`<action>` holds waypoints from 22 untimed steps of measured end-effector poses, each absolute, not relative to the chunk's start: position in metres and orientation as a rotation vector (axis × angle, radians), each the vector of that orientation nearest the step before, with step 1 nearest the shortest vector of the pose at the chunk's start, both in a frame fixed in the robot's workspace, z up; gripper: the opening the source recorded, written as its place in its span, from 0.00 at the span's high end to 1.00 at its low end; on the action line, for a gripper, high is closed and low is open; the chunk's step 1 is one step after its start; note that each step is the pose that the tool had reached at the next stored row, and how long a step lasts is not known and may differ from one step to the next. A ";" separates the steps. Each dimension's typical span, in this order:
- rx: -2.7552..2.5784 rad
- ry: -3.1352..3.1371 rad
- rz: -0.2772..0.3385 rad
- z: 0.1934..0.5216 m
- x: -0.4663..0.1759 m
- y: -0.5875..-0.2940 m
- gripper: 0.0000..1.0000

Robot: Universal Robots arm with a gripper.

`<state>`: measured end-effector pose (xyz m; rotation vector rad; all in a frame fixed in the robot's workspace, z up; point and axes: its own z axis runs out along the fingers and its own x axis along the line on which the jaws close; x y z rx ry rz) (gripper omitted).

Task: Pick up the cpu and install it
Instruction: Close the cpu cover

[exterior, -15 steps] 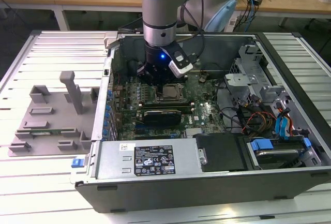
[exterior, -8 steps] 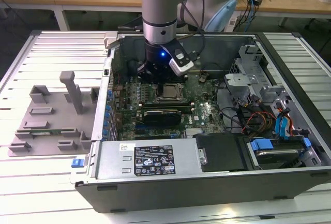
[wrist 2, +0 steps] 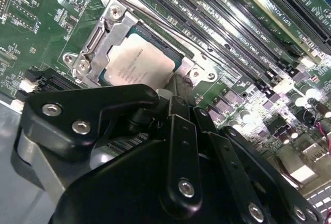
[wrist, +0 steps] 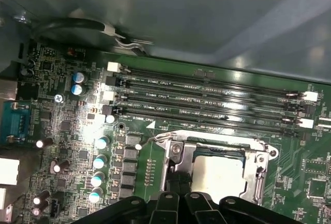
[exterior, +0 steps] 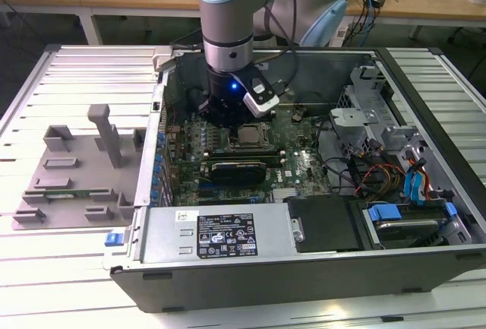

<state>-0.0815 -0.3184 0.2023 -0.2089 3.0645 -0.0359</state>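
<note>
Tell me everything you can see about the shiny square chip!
The cpu is a flat square chip with a silvery-white metal top bearing faint print. It lies flat on the green motherboard, inside the open computer case. A silver metal frame surrounds it closely. The black tool is close to one edge; contact cannot be told.

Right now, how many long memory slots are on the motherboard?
4: the memory slots lie side by side between the cpu and the case wall in the first wrist view; none seems hidden.

Cpu (wrist 2: 138, 61) silvery-white; mobo (wrist 2: 26, 43) green; RAM slots (wrist: 207, 97) blk.
</note>
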 end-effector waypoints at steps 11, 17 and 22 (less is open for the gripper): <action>-0.209 3.063 -0.036 0.219 -0.082 -0.321 0.89; -0.209 3.063 -0.035 0.245 -0.082 -0.321 0.89; -0.209 3.063 -0.036 0.255 -0.082 -0.321 0.89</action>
